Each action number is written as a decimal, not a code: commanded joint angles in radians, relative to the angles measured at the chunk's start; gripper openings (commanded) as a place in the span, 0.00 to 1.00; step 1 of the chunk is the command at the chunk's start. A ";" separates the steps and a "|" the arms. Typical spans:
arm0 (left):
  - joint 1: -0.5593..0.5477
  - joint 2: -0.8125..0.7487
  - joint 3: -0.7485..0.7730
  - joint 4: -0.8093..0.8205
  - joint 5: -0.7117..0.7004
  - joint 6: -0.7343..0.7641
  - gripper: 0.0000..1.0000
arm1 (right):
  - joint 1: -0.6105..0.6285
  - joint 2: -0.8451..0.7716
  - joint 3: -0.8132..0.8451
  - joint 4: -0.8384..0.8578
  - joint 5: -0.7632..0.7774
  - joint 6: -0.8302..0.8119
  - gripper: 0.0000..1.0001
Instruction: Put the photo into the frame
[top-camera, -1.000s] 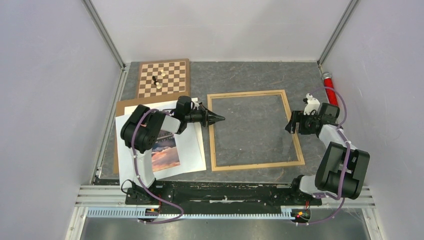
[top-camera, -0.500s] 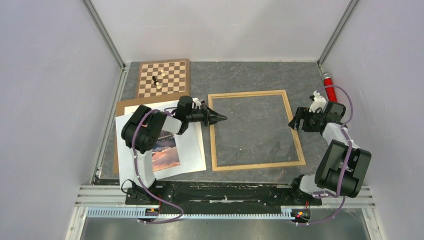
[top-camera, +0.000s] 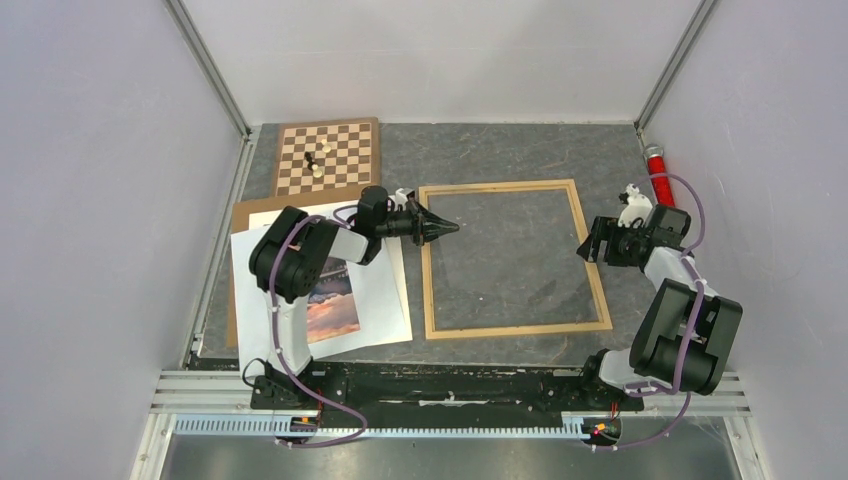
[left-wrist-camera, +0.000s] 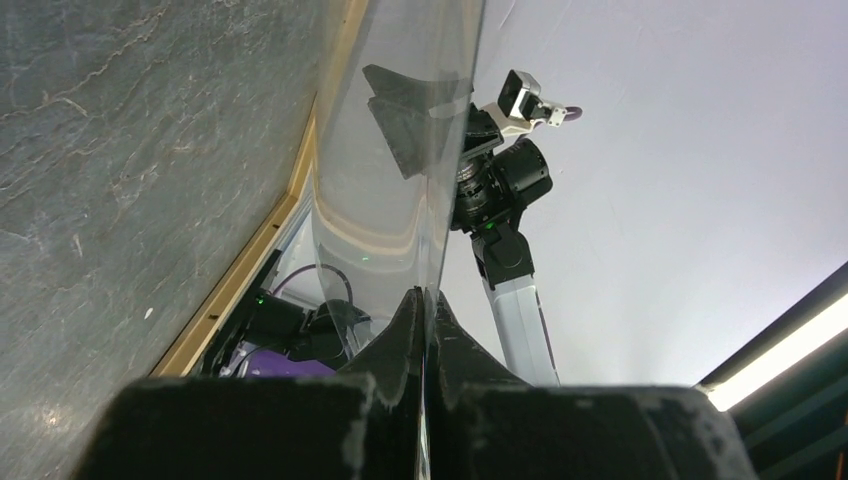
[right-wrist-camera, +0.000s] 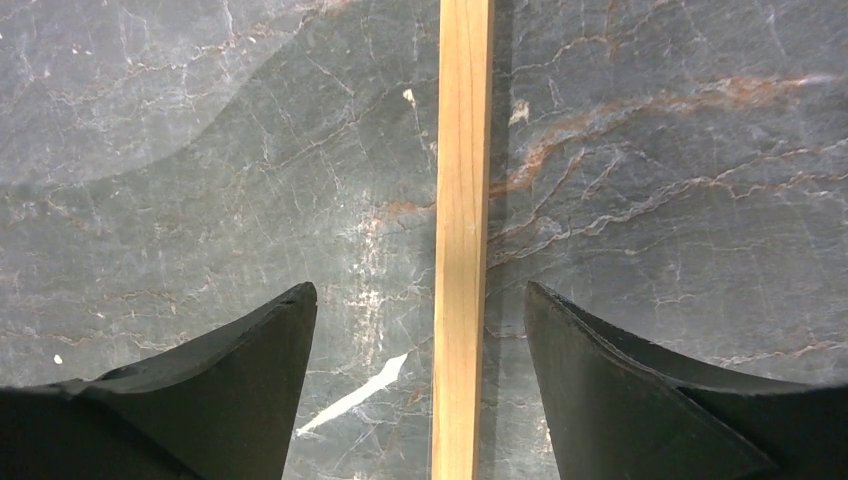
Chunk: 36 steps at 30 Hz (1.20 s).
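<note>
Overhead, the left gripper (top-camera: 452, 228) has been edging farther over the frame (top-camera: 500, 187) at its left rail, while the right gripper (top-camera: 592, 242) is hovering at the right rail. The photo (top-camera: 335, 312) is lying on white sheets (top-camera: 385, 300) beside the frame, under the left arm. At the left wrist, closed jaws are pinching a clear pane (left-wrist-camera: 390, 200). At the right wrist, spread jaws are straddling the wooden rail.

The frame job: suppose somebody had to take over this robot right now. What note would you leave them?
Left gripper: shut, pinching the edge of a clear pane near the far left corner of the frame.
Right gripper: open and empty, poised over the frame's right rail.
Photo: lying on white sheets left of the frame, not gripped.
Done: pane gripped; the photo is not yet in the frame.
Left: probably get the pane out of the way, then lay the photo in the frame.
</note>
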 joint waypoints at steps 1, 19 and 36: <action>-0.010 0.018 0.027 0.054 0.012 -0.018 0.02 | -0.004 0.007 -0.016 0.041 0.003 -0.004 0.79; -0.014 0.001 0.046 0.294 0.002 -0.099 0.02 | -0.011 -0.014 -0.037 0.063 0.038 0.010 0.75; -0.052 0.050 0.069 0.565 -0.085 -0.205 0.02 | -0.058 -0.023 -0.032 0.057 -0.011 0.032 0.75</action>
